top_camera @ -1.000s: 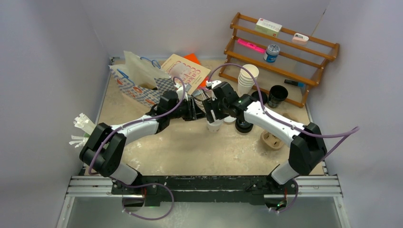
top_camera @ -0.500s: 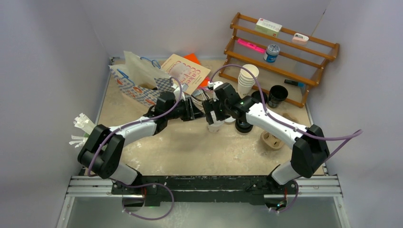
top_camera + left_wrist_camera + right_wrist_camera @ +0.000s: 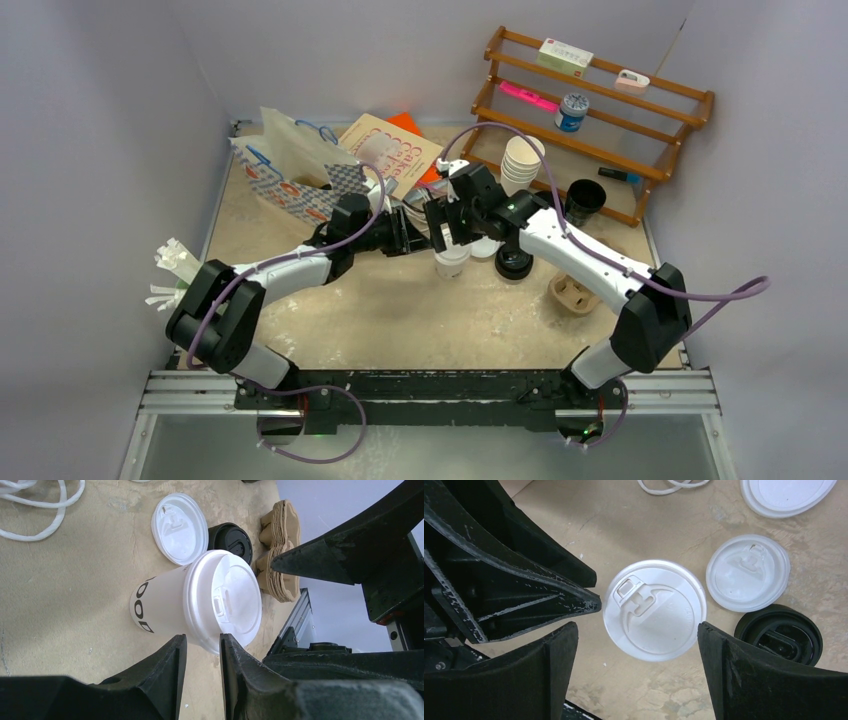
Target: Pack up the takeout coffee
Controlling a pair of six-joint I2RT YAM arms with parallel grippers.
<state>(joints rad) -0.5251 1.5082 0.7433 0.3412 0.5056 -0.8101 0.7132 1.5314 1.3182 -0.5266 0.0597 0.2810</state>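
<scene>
A white paper coffee cup with a white lid [image 3: 452, 260] stands upright mid-table. In the left wrist view [image 3: 220, 600] it lies just past my left fingertips. In the right wrist view [image 3: 654, 610] I look straight down on it. My left gripper [image 3: 418, 238] [image 3: 202, 642] is level with the cup's left side, its jaws a narrow gap apart with nothing between them. My right gripper [image 3: 447, 228] [image 3: 635, 627] hovers above the cup, wide open and empty. Black lids lie to the right of the white cup.
A loose white lid [image 3: 483, 250] [image 3: 748, 572] lies between the white cup and the black lids. A brown cup carrier [image 3: 575, 295] [image 3: 280, 555] sits right. A stack of lidless white cups [image 3: 520, 165], a lidless black cup [image 3: 583, 200] and a wooden rack [image 3: 600, 110] stand behind. A patterned bag [image 3: 295, 175] is far left.
My right gripper has lifted and drawn back from the white-lidded cup, uncovering its lid. The left gripper has hardly moved.
</scene>
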